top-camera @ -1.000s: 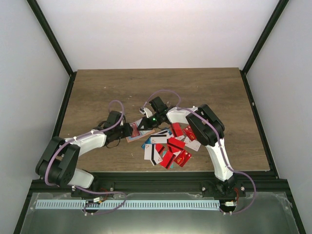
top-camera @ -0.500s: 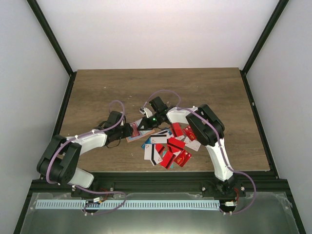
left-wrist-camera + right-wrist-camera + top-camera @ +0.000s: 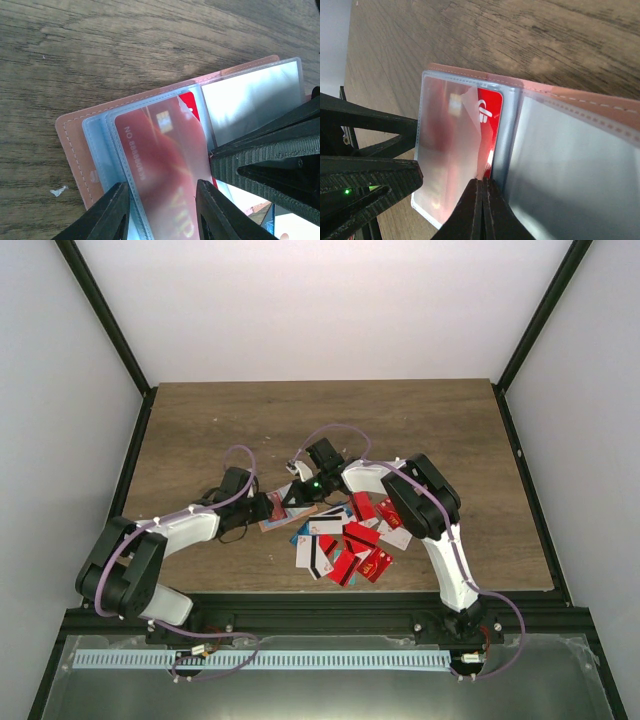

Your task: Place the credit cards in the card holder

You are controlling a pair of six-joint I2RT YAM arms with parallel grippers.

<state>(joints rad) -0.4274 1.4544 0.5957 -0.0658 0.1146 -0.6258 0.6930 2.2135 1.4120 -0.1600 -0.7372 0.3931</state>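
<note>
Top external showed a brown wooden bench between pale walls; at the card holder, left tool gaped, right tool closed.

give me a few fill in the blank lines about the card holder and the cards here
The salmon-brown leather card holder lies ___ on the wooden table.
The plastic card with a chip inside its clear sleeve is ___.
The pile of loose plastic cards lies to the holder's ___.
Missing words: open; red; right.
</note>
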